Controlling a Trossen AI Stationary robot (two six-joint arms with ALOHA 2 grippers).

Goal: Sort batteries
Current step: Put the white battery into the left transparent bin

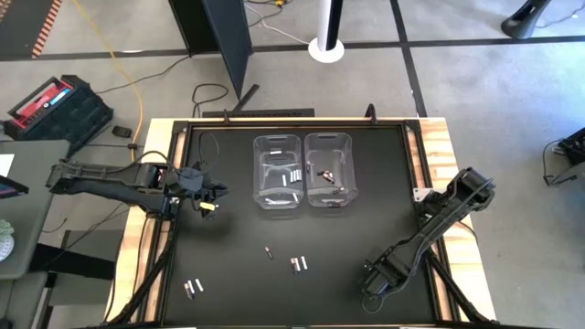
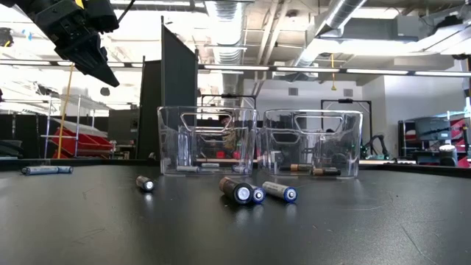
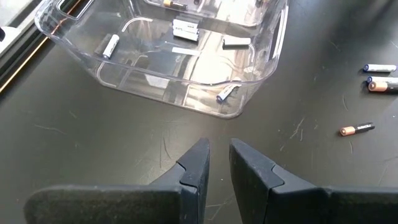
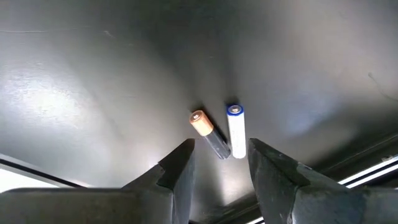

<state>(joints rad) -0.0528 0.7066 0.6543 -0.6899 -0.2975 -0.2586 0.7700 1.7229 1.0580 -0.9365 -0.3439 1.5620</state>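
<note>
Your left gripper (image 3: 217,163) hangs above the table (image 1: 228,274), left of the two clear bins (image 1: 277,171), its fingers (image 3: 194,167) parted only by a narrow gap and holding nothing. Your right gripper (image 4: 221,155) sits low near the table's front right, fingers only partly open, empty, with a copper-tipped battery (image 4: 208,133) and a white battery (image 4: 236,130) lying touching just ahead of them. More batteries (image 1: 299,264) lie loose on the table, apart from the bins, and several (image 3: 185,30) rest inside the bins.
</note>
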